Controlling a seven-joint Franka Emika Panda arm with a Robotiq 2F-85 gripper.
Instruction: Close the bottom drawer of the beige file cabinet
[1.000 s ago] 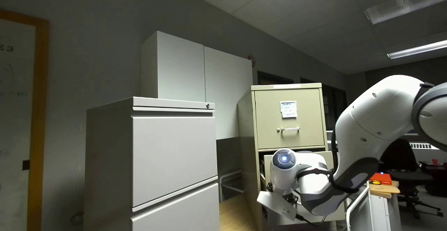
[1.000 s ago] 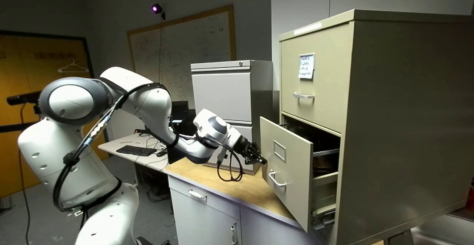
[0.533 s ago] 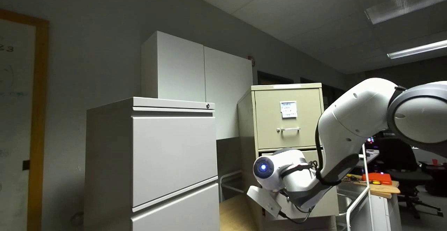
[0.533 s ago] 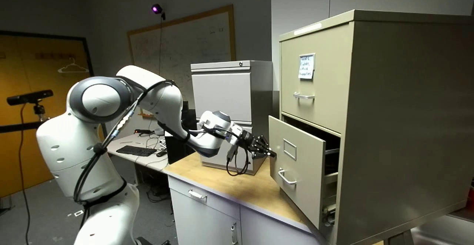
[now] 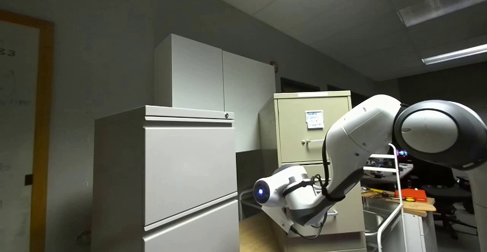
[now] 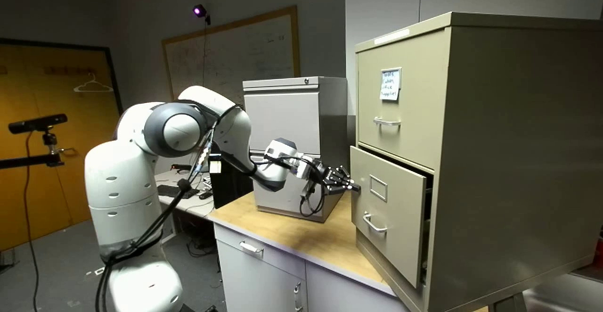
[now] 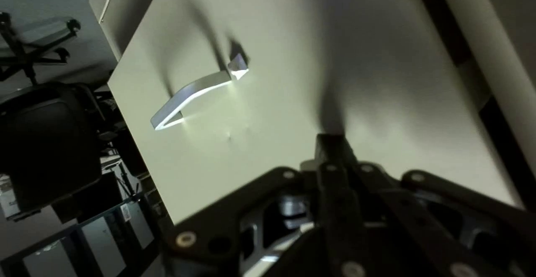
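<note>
Here the hand (image 7: 330,141), closed and empty, touches the ajar bottom drawer (image 6: 395,215).

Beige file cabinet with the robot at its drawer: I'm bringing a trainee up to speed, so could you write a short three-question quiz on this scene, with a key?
1. True or false: the bottom drawer of the beige file cabinet stands partly open.
2. Choose one. The handwritten paper sheet is on the front of: A the bottom drawer; B the upper drawer; C neither drawer.
3. In the wrist view, are the jaws open or shut, and do they hold the silver pull?

Key:
1. True; a dark gap shows beside its front.
2. B.
3. Shut, and no; their tips are at the drawer's bare face, apart from the pull.
</note>
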